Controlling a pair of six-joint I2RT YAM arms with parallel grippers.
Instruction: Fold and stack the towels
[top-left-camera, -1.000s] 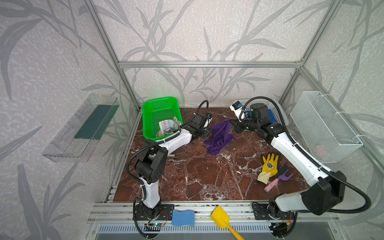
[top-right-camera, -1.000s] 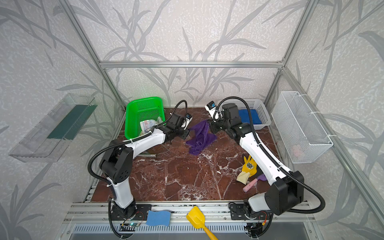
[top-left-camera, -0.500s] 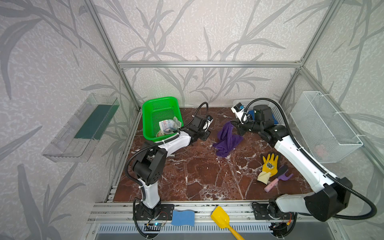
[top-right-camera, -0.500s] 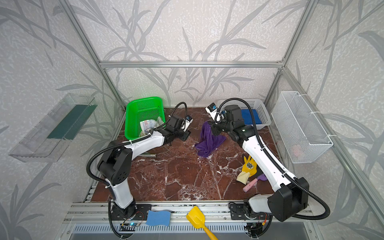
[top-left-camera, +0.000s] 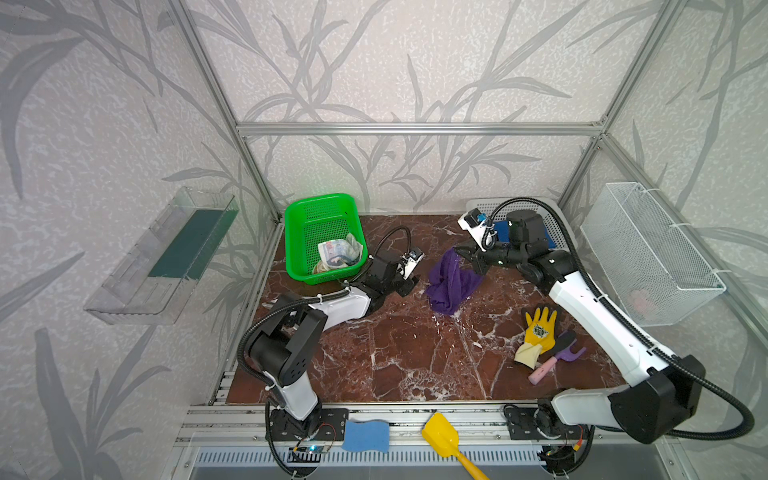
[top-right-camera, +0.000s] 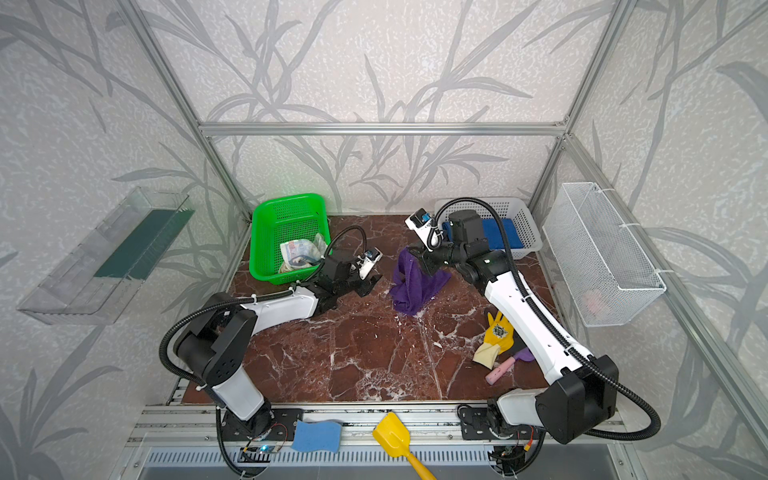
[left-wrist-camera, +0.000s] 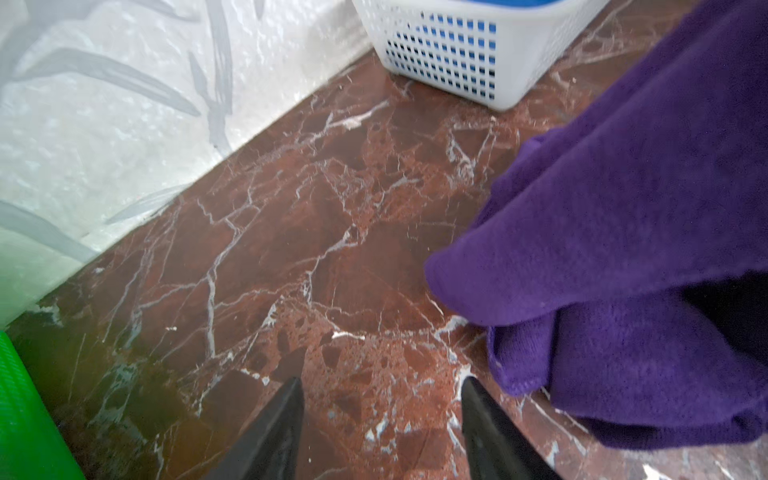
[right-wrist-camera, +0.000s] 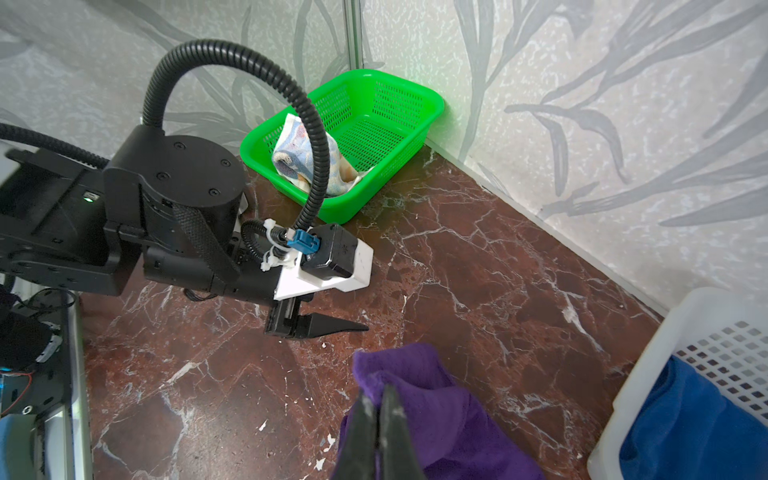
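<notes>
The purple towel (top-left-camera: 451, 282) (top-right-camera: 413, 282) hangs crumpled, its lower part resting on the marble at back centre. My right gripper (top-left-camera: 459, 253) (right-wrist-camera: 379, 395) is shut on its raised upper edge. My left gripper (top-left-camera: 409, 284) (left-wrist-camera: 382, 386) stands open just left of the purple towel (left-wrist-camera: 623, 249), low over the marble, with nothing between its fingers. A blue towel (top-right-camera: 498, 237) (right-wrist-camera: 685, 424) lies in the white basket (top-right-camera: 528, 232) at back right. The cream printed towel (top-left-camera: 338, 255) (right-wrist-camera: 299, 153) sits bunched in the green basket (top-left-camera: 316, 212) at back left.
A yellow glove (top-left-camera: 538, 332) and a pink-handled fork (top-left-camera: 557, 357) lie at front right beside the right arm. A wire basket (top-left-camera: 648, 253) hangs on the right wall, a clear shelf (top-left-camera: 166, 257) on the left. A blue sponge (top-left-camera: 365, 434) and yellow scoop (top-left-camera: 442, 436) lie on the front rail.
My right gripper has kept the purple towel's edge raised. My left gripper has opened and drawn back to the left of the towel.
</notes>
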